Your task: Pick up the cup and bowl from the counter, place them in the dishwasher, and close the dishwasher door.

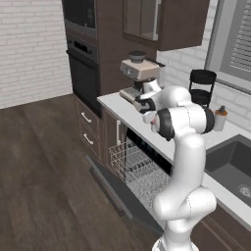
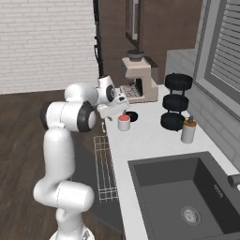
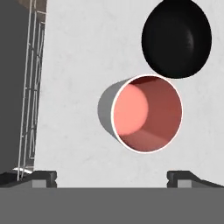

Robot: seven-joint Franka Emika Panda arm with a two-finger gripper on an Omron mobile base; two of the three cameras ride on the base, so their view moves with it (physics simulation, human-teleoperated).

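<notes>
The cup [image 3: 146, 113], pale grey with a red inside, stands upright on the off-white counter [image 3: 78, 65]. The black bowl [image 3: 177, 39] sits just beyond it, almost touching its rim. My gripper [image 3: 113, 177] hovers above the cup, open, its fingertips spread wider than the cup and holding nothing. From the right base view, the gripper [image 2: 123, 108] hangs over the cup [image 2: 123, 122] and the bowl [image 2: 132, 116] near the counter's [image 2: 154, 140] front edge. The dishwasher door [image 1: 115, 186] lies folded down, with the wire rack [image 1: 137, 169] pulled out over it.
A coffee machine [image 2: 138, 79] stands behind the bowl. A black three-tier stand [image 2: 176, 101] and a pump bottle [image 2: 189, 130] are to the right. The dark sink [image 2: 187, 197] is set in further along. The black wall oven [image 1: 83, 68] is at the far left.
</notes>
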